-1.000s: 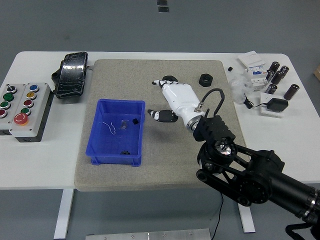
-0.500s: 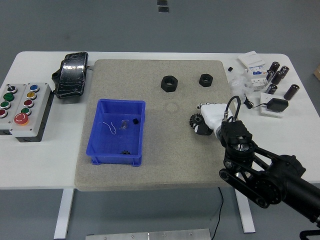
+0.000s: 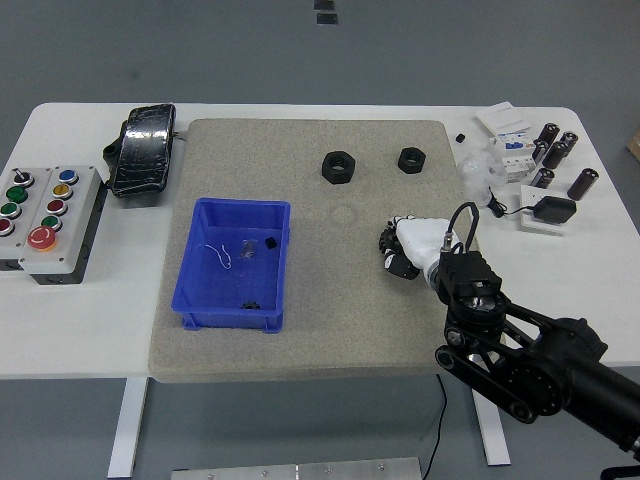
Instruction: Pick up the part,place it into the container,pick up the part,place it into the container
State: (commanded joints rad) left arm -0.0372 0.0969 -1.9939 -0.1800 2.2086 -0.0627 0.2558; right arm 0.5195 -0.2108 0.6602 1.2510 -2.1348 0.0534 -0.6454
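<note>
In the head view, the right hand (image 3: 408, 245) is resting over the grey mat (image 3: 300, 330) at about 4 o'clock from its centre, with its fingers curled in and gripping nothing. Two black nuts, the larger nut (image 3: 339, 166) and the smaller nut (image 3: 411, 159), are lying at 11 to 12 o'clock of the hand, well apart from it. The blue container (image 3: 236, 262) is sitting at 9 o'clock of the hand and is holding a few small parts (image 3: 269, 242); the left hand is not showing.

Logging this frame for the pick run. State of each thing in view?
Right hand: curled, holding nothing, over the mat.
Left nut: on the mat, untouched.
Right nut: on the mat, untouched.
Blue bin: upright, small bits inside.
Button box: on table, left side.
</note>
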